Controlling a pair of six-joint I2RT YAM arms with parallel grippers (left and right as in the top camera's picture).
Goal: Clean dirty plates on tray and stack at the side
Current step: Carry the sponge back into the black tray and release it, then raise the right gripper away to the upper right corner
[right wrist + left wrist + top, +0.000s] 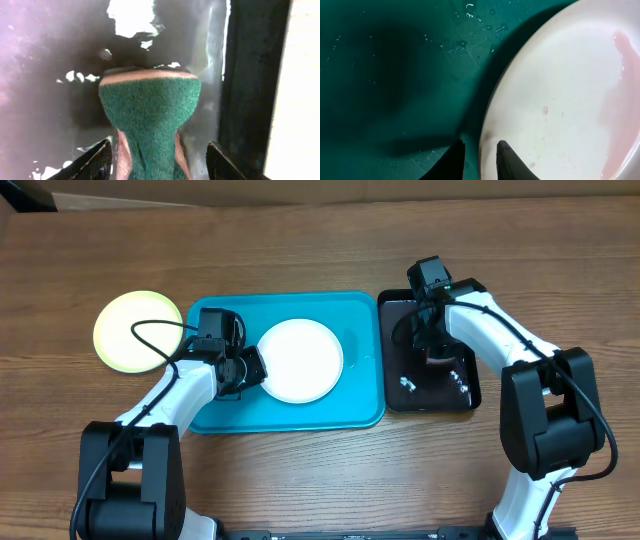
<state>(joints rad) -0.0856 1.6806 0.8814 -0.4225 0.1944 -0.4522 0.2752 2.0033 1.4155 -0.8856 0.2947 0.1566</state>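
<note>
Far left, upper part of the overhead frame: the yellow-green plate [138, 332] sits flat on the bare wood by itself, just clear of the tray, and looks clean from up there.

Next over, the left gripper [252, 367] is down at the left edge of the white plate [300, 360]. In the wrist view its fingers [507, 160] straddle the rim, one over the plate and one on the tray side. They're close together, but they're not pinching it.

The white plate lies flat in the middle of the turquoise tray [350, 405], which fills the centre of the frame. Close up it has a watery pink smear [620, 100] down its right side plus a few tiny pink specks, and there are water droplets [455, 47] on the tray next to it.

Right of that, touching or nearly touching the tray's edge, is a glossy black tray [392, 370] (lots of glare off it). The right gripper [433, 352] hangs over it, jaws apart, with a green scrub sponge [150, 110] with a pinkish layer standing between them. A gap shows on each side of it.

It's all on a brown wood-grain table [320, 240], and a pale strip runs along the very top of the overhead frame
</note>
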